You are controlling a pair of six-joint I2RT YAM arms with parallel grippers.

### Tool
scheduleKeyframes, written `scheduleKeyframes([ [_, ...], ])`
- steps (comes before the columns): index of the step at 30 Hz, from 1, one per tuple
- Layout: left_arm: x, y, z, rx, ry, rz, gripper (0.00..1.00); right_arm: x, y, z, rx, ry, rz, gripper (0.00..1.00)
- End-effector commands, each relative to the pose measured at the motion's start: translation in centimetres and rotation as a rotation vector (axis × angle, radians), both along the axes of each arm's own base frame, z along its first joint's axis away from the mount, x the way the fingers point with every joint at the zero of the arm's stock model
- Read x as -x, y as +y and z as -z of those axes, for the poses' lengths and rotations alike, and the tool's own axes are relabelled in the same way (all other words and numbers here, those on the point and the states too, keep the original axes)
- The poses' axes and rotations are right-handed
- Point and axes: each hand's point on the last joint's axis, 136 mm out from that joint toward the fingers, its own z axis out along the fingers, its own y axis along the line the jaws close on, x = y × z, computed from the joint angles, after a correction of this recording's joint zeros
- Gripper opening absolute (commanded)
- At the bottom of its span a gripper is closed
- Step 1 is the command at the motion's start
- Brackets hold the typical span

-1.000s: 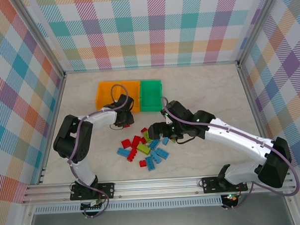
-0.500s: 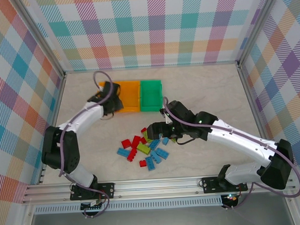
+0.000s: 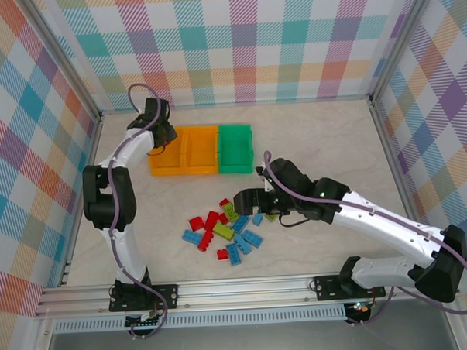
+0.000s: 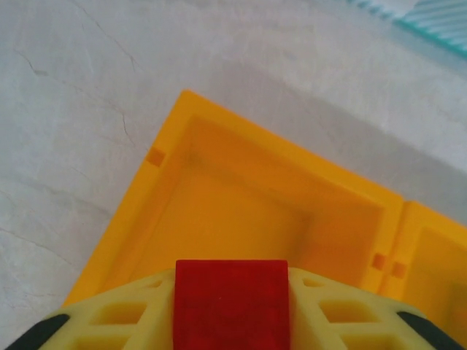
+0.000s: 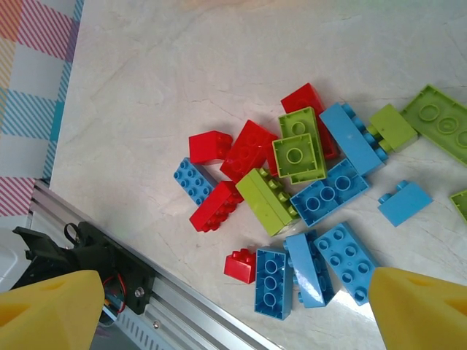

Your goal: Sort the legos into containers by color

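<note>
My left gripper [image 3: 160, 132] hangs over the far-left corner of the left orange bin [image 3: 171, 158], shut on a red brick [image 4: 231, 302] held between its yellow fingers above the bin's bare floor [image 4: 241, 211]. A second orange bin [image 3: 201, 151] and a green bin [image 3: 235, 150] stand next to it in a row. My right gripper [image 3: 246, 199] hovers open above the pile of red, blue and lime bricks [image 3: 228, 225]. In the right wrist view its fingers [image 5: 51, 310] stand wide apart over a small red brick [image 5: 241, 265], a lime brick [image 5: 266, 200] and blue bricks [image 5: 328, 191].
An aluminium rail [image 3: 238, 287] runs along the table's near edge, close below the pile [image 5: 168, 299]. Checked walls [image 3: 243, 50] close in the back and both sides. Bare marble-look table lies between the bins and the pile.
My left arm has swung from beside the pile up and left to the left orange bin's far corner, carrying the red brick. My right gripper has risen slightly.
</note>
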Motion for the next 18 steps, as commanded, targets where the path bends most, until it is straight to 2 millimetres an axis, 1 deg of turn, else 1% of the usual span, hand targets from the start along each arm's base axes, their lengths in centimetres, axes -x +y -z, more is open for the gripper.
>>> scheduleKeyframes([
  [1,-0.3,0.2,-2.7,0.004,-0.035,0.01,0.44,-0.1,-1.0,-0.4,0.006,-0.028,0.039,0.94],
  [3,0.0,0.1,-3.4,0.012,-0.045,0.019,0.45,-0.4,-1.5,-0.2,0.017,-0.04,0.07,0.94],
  [5,0.6,-0.1,-4.4,0.028,-0.068,0.029,0.5,-0.9,-2.3,0.1,0.026,-0.055,0.117,0.95],
  [7,1.5,-0.5,-5.9,0.051,-0.092,0.046,0.51,-1.1,-2.7,0.3,0.027,-0.072,0.139,0.95],
  [9,2.9,-1.0,-7.9,0.095,-0.123,0.065,0.49,-1.3,-2.8,0.5,0.034,-0.087,0.143,0.95],
  [12,6.5,-3.2,-12.2,0.185,-0.211,0.149,0.48,-1.6,-3.0,1.3,0.1,-0.091,0.129,0.93],
  [13,7.9,-4.3,-13.9,0.195,-0.25,0.197,0.48,-1.8,-2.9,1.8,0.137,-0.081,0.119,0.93],
  [14,9.5,-5.5,-15.4,0.19,-0.279,0.255,0.49,-1.8,-2.7,2.3,0.172,-0.068,0.103,0.93],
  [16,12.7,-7.0,-18.0,0.142,-0.329,0.357,0.51,-1.9,-1.8,3.4,0.226,-0.034,0.061,0.93],
  [18,15.9,-7.9,-19.7,0.085,-0.367,0.46,0.52,-2.0,-0.5,4.5,0.254,0.005,0.012,0.94],
])
